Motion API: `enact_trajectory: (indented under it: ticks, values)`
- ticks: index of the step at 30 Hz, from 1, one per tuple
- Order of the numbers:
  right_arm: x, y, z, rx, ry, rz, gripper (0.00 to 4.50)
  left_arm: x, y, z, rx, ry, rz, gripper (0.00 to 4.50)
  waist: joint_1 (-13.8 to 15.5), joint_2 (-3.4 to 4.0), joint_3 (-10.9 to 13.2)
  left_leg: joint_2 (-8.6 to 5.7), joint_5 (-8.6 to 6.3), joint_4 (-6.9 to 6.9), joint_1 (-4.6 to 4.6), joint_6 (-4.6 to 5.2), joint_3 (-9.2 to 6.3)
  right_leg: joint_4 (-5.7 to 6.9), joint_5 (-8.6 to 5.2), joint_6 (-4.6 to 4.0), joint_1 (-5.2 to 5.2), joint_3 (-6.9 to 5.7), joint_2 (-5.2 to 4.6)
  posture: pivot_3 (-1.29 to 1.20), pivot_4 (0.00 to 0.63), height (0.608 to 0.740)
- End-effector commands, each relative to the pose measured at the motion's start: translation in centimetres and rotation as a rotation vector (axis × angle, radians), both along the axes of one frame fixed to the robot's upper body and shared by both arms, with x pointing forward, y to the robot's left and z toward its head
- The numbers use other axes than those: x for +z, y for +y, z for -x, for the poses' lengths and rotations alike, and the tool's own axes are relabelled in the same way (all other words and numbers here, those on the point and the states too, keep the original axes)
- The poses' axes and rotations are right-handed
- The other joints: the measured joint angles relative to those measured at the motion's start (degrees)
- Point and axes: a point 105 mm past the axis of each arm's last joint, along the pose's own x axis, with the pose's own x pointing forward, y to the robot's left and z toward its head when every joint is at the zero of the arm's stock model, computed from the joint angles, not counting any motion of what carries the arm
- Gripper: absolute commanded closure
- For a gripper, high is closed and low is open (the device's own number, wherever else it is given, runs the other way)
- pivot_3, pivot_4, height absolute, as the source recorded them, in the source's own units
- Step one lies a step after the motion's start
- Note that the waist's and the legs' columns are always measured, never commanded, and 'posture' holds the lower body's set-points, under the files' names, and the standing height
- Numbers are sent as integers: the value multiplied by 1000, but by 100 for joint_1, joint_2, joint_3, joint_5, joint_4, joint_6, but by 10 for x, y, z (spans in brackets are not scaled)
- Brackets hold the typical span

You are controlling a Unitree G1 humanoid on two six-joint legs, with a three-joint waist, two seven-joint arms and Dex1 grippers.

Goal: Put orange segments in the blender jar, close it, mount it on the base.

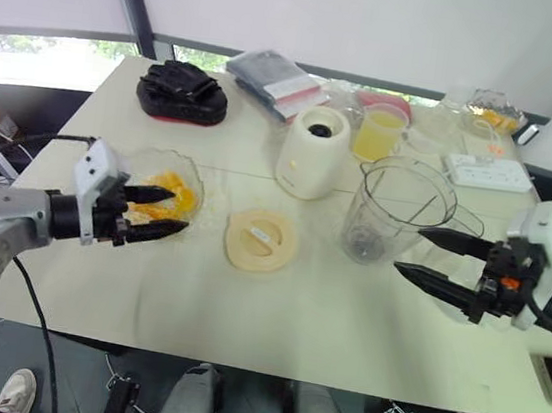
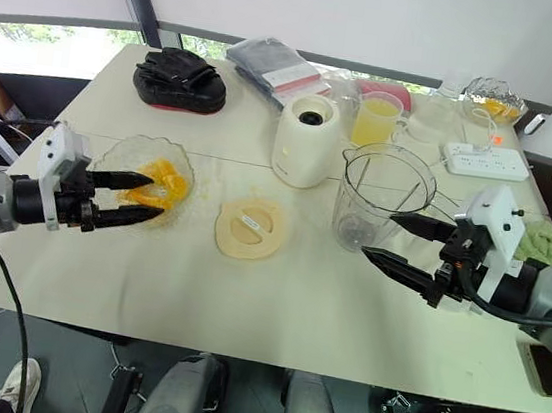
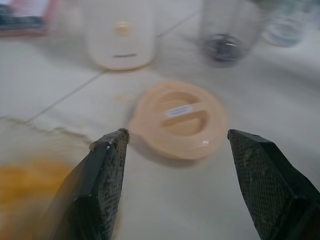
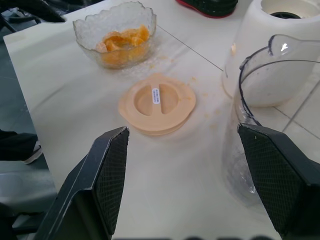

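The pale table (image 2: 274,307) holds the blender jar (image 2: 383,195) beside its base (image 2: 307,142). My left gripper (image 2: 156,197) reaches out flat, fingers apart, over the orange segments (image 2: 162,178). My right gripper (image 2: 378,233), also wide apart, points at the jar.

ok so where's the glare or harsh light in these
Left eye view: the window behind the table is washed out bright, while the table is lit evenly, with soft shadows. Right wrist view: a bright glint on the jar rim. Left wrist view: a small glint on the lid edge.
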Motion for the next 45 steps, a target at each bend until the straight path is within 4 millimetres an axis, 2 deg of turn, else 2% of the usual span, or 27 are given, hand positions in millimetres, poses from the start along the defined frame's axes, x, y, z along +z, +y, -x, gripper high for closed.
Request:
enact_trajectory:
  ticks: [1,3,6,10,19,30,37,45]
  values:
    - [6,9,2,27,-48,-11,884,-1,17,-15,137,37,25,1206,-2,0,0,0,0,0,0,0,0,0,0,1,0,0,-1,0,150,740]
    - [4,12,1,27,-52,-22,884,-10,23,-26,234,79,47,1206,1,-1,0,0,0,0,-1,0,-1,-1,1,2,0,0,0,0,150,740]
    - [2,16,1,27,-57,-34,884,-19,23,-33,296,105,64,1206,-1,-2,0,0,0,0,-2,0,-2,1,3,7,0,0,-1,0,150,740]
    - [0,20,1,22,-64,-48,884,-42,28,-51,435,136,-11,1206,15,-10,1,-1,0,0,-2,0,-3,3,3,7,0,0,-1,0,150,740]
    - [-1,27,5,21,-68,-65,884,-62,38,-83,639,133,-75,1206,-4,-16,-2,-4,0,1,-3,0,-5,6,14,25,-1,-1,0,0,150,740]
    - [3,27,6,31,-63,-56,884,-77,27,-100,667,144,-102,1206,16,-21,-4,-4,0,2,-4,0,-5,6,15,27,-1,-1,-3,0,150,740]
    - [4,27,7,37,-59,-44,884,-76,13,-112,648,144,-49,1206,10,-21,-5,-5,0,2,-5,0,-6,6,16,28,-1,-2,-4,0,150,740]
    - [4,26,9,20,-67,-42,884,-91,14,-119,684,218,-41,1206,10,-22,-5,-5,0,3,-5,0,-5,10,17,29,-1,-4,0,0,150,740]
